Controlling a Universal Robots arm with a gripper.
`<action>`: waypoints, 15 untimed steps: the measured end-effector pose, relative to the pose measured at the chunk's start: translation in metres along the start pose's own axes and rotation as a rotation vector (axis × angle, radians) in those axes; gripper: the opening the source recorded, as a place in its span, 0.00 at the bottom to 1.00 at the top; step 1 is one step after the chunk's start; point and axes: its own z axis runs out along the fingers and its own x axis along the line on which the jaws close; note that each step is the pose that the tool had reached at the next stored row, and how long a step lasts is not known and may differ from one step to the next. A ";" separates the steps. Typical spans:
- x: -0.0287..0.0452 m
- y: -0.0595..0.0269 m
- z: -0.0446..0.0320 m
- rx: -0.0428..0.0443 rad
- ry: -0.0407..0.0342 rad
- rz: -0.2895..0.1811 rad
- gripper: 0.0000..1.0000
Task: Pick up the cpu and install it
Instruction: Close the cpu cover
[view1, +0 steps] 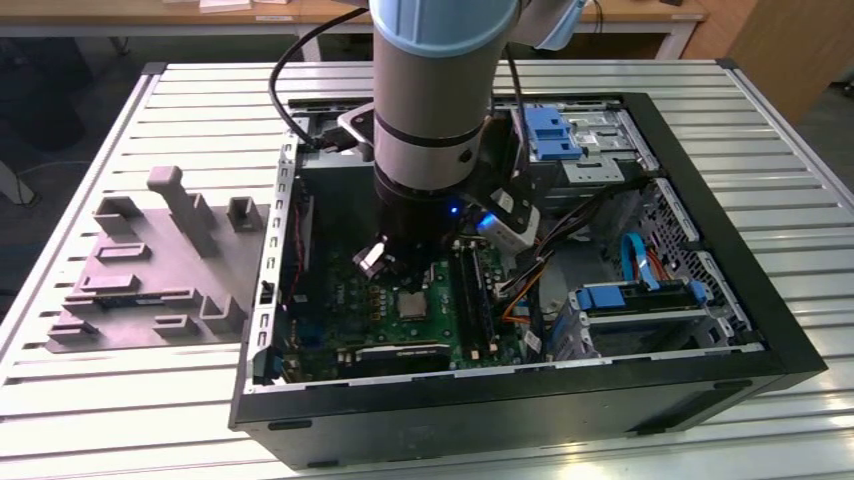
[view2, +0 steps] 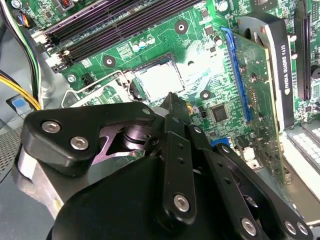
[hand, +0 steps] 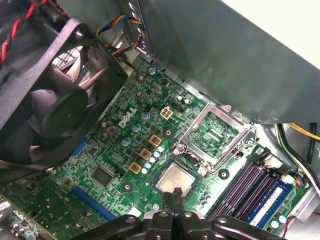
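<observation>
The cpu (hand: 177, 176), a small square chip with a silvery top, lies flat in the socket of the green motherboard (hand: 115, 150); it also shows as a bright square (view2: 159, 80) in the second wrist view and small (view1: 411, 303) in the exterior view. The socket's hinged metal frame (hand: 192, 124) stands swung open beside it. My gripper (hand: 176, 194) hangs just above the chip's edge with its black fingertips pressed together and nothing between them. In the second wrist view the gripper (view2: 172, 98) tip points at the chip.
The arm reaches into an open PC case (view1: 787, 330) on a slatted table. A black fan (hand: 45, 100), memory slots (hand: 250, 185), an expansion card (view2: 280, 75) and cables (view2: 20, 95) crowd the socket. A grey fixture (view1: 147, 270) lies at the exterior view's left.
</observation>
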 end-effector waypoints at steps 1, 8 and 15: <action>0.0000 0.0000 0.0000 0.0000 0.0000 0.000 0.11; 0.0000 0.0000 0.0003 0.0031 0.0021 -0.062 0.11; 0.0000 0.0000 0.0010 -0.0272 -0.0249 -0.147 0.11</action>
